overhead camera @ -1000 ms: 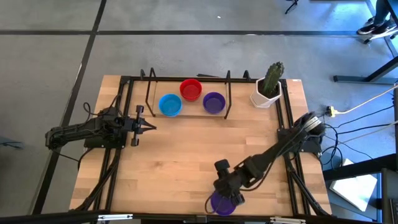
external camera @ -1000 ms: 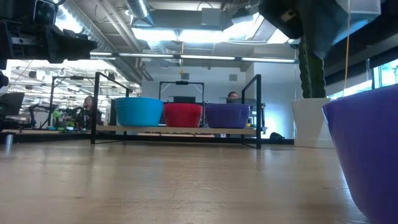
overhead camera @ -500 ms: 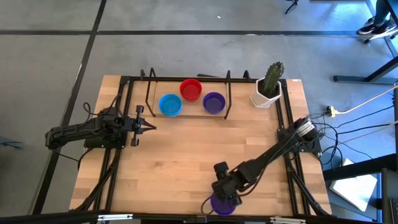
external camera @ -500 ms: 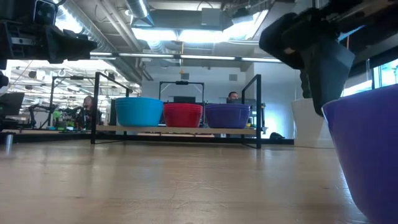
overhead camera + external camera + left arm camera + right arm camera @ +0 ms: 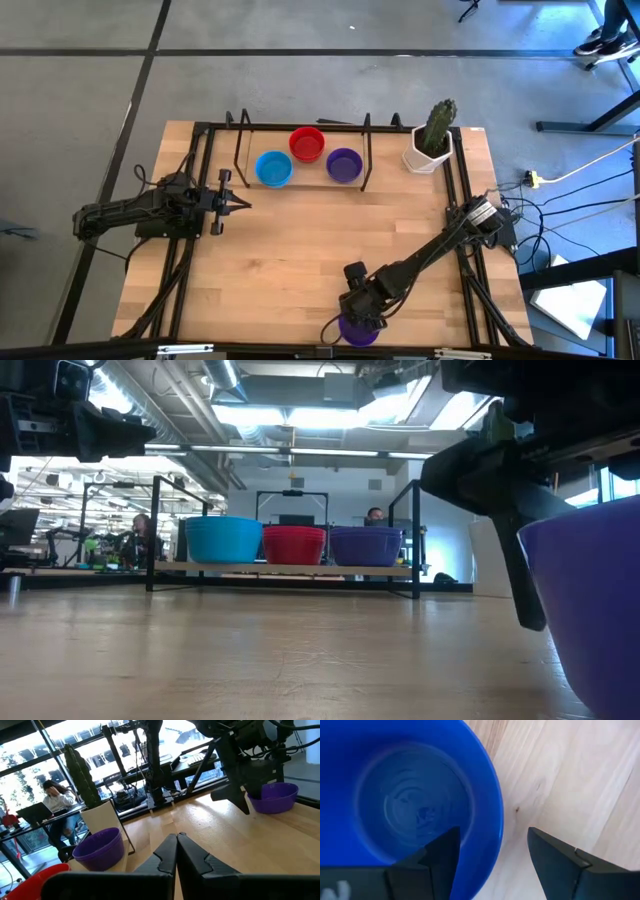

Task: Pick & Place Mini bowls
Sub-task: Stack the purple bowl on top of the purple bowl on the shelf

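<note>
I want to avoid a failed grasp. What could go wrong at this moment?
1. The open right gripper straddles the rim of the purple bowl, which sits at the table's near edge; a push may slide it off.
2. The wall is thin and curved, so closing fingers may slip or tip the bowl.
3. The left gripper is shut and far, so it cannot help.

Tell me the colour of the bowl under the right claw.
Purple bowl, clearest in the left wrist view.
</note>
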